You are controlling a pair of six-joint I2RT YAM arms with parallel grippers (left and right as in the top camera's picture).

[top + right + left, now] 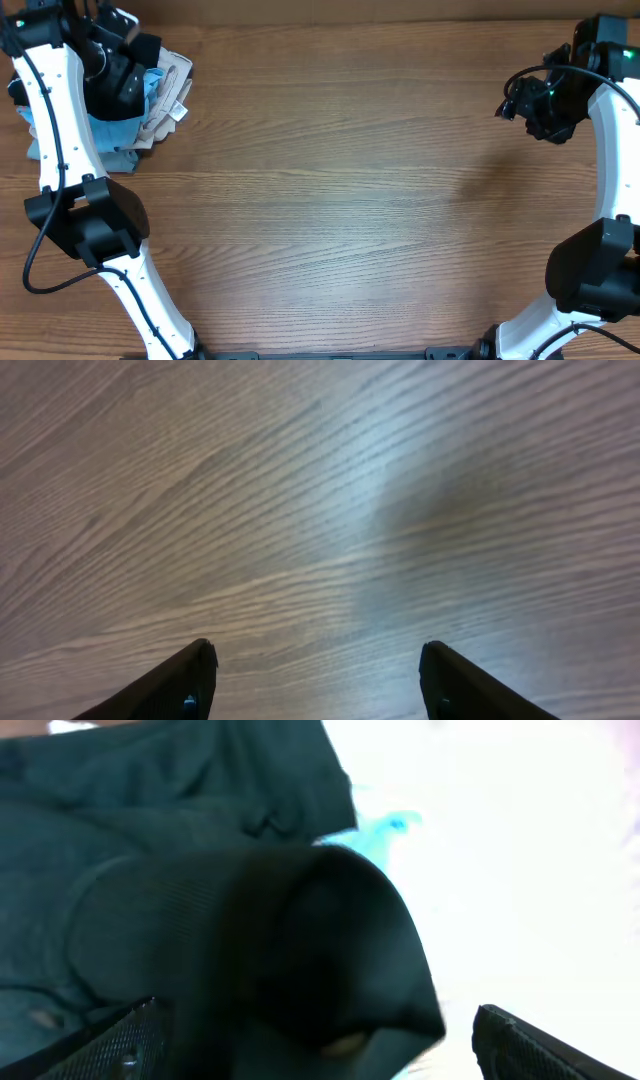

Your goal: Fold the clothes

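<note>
The black shirt (200,870) fills most of the left wrist view as a dark bunched fold. In the overhead view it is a small black patch (148,47) on top of the clothes pile at the far left corner. My left gripper (315,1045) is low over that pile, its fingers wide apart with the black fold lying between them; in the overhead view it sits at the pile (118,80). My right gripper (315,685) is open and empty above bare wood, at the far right of the table (515,105).
The pile also holds a light blue tee (115,128) and beige garments (170,100) with a white tag. A strip of light blue (385,828) shows beside the black fabric. The wooden table (340,200) spreads between the arms.
</note>
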